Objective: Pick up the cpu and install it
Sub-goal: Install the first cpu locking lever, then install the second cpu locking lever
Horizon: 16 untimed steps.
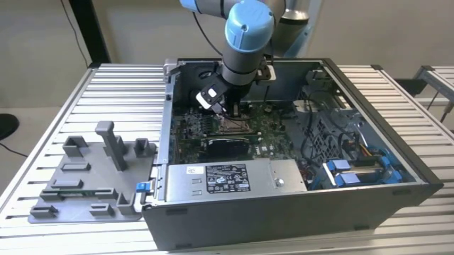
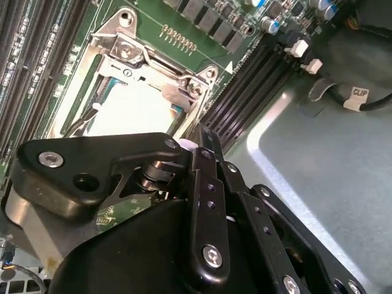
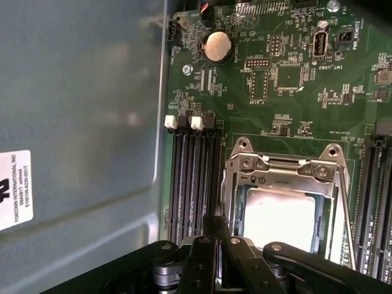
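Note:
The cpu (image 3: 278, 217), a flat square with a silvery-white top, lies inside the open metal socket frame (image 3: 285, 168) on the green motherboard (image 3: 288, 79). In the second wrist view the cpu (image 2: 131, 110) sits in the same frame (image 2: 159, 61). In the exterior view my gripper (image 1: 230, 112) reaches down inside the computer case, right over the socket (image 1: 230, 126). In both wrist views the gripper (image 3: 217, 222) (image 2: 205, 139) hovers at the socket's edge with its black fingers drawn together and nothing between them.
Dark memory slots (image 3: 193, 184) run beside the socket. A silver labelled power-supply box (image 1: 227, 178) fills the case's near side, and cables and blue drive brackets (image 1: 354, 170) lie on the exterior view's right. A grey plastic tray (image 1: 85, 175) rests on the slatted table outside.

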### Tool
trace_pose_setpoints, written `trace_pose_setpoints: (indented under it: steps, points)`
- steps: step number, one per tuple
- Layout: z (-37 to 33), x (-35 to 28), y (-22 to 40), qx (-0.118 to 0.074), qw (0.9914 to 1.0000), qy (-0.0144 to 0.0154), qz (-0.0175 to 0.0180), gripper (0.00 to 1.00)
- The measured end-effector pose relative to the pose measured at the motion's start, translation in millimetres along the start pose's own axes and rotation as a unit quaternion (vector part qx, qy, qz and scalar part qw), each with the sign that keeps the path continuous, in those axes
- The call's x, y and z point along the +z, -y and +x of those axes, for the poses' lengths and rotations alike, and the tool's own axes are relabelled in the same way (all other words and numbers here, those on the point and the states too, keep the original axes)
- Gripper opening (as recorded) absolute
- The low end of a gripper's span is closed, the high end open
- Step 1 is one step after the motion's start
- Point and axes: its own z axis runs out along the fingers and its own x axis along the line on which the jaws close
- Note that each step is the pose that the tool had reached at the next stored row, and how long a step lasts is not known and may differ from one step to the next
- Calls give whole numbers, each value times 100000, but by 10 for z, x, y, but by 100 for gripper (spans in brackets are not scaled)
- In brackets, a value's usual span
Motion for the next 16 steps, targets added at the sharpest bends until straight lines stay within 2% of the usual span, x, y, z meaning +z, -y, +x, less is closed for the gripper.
trace_pose_setpoints:
  steps: [11,16]
  points:
    - [-12,17,-89,0,100000,4,2,0]
    - [-16,24,-107,-5,100000,-7,-4,0]
